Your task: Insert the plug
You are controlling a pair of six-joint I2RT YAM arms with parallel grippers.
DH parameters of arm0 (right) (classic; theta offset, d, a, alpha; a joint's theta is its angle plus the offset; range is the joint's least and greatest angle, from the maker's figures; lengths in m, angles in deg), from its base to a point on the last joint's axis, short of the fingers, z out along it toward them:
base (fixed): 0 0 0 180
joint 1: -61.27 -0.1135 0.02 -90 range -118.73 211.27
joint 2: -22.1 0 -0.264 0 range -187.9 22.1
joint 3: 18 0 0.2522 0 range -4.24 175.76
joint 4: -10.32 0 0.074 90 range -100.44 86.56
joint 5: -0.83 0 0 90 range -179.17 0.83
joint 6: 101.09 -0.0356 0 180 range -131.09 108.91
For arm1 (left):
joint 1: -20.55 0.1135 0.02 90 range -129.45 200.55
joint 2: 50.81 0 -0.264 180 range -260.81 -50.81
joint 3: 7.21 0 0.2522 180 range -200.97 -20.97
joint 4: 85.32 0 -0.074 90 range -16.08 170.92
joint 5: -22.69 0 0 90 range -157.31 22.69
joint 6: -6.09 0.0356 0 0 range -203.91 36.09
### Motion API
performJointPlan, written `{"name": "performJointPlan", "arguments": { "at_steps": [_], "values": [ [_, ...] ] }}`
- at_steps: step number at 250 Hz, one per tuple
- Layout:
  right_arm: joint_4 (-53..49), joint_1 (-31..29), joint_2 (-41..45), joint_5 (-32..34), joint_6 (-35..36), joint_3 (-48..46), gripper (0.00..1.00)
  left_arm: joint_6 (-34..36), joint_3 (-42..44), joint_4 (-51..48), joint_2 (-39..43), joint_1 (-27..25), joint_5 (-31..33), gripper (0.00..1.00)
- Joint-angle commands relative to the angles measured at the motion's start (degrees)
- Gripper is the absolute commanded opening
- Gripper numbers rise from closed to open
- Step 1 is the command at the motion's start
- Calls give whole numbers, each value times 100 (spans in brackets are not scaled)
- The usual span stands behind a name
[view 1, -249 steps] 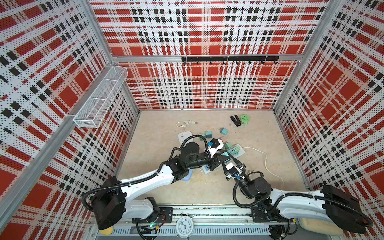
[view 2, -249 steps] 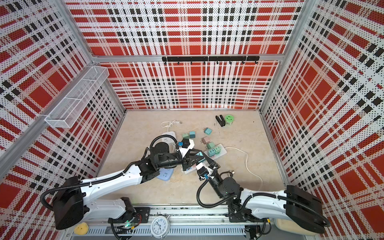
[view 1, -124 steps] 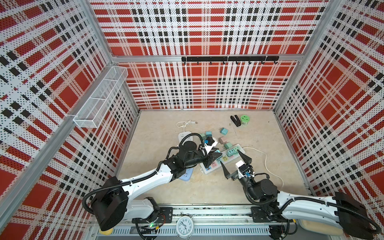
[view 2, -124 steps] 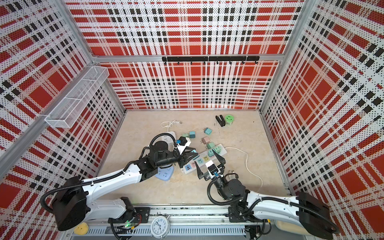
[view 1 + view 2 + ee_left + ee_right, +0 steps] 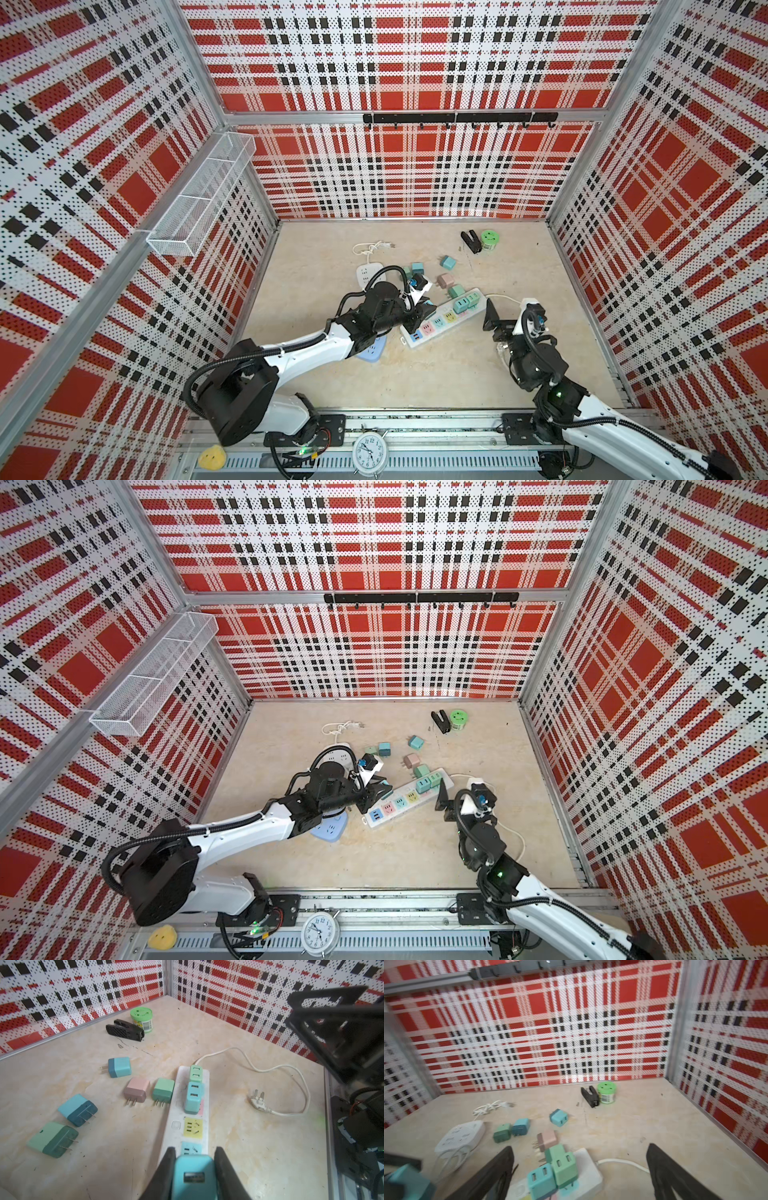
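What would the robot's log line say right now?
left gripper: shut on blue plug | blue plug: over power strip | right gripper: open, empty

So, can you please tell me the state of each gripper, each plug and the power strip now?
left gripper: shut on blue plug, over the power strip.
right gripper: open, empty.
green plug: inserted in strip.
inserted blue plug: inserted beside it.
yellow socket: free.
cord plug: unplugged, lying on table.
pink plug: loose, not inserted.
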Motion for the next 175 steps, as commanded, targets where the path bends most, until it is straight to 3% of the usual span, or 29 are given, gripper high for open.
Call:
{"name": "performJointPlan", "arguments": {
  "at_steps": [1, 34, 68, 104, 135, 175],
  "values": [
    [-936, 804, 170, -903, -916, 78, 100, 195, -349, -105, -291, -42, -34, 0],
    [-560, 1671, -111, -1532, -957, -27, 100, 223, -690, -271, -727, -82, -105, 0],
    [-141, 2182, -796, -1916, -1036, -4, 100, 166, -962, -327, -1103, -177, -173, 0],
    [286, 2238, -1267, -2228, -1010, -30, 100, 155, -1238, -419, -1453, -456, 16, 0],
    [336, 2239, -1324, -2117, -1052, -52, 100, 156, -1502, -411, -1763, -696, 306, 0],
    [437, 2239, -1210, -2064, -1031, -162, 100, -6, -1827, -364, -2171, -658, 620, 0]
  ]
}}
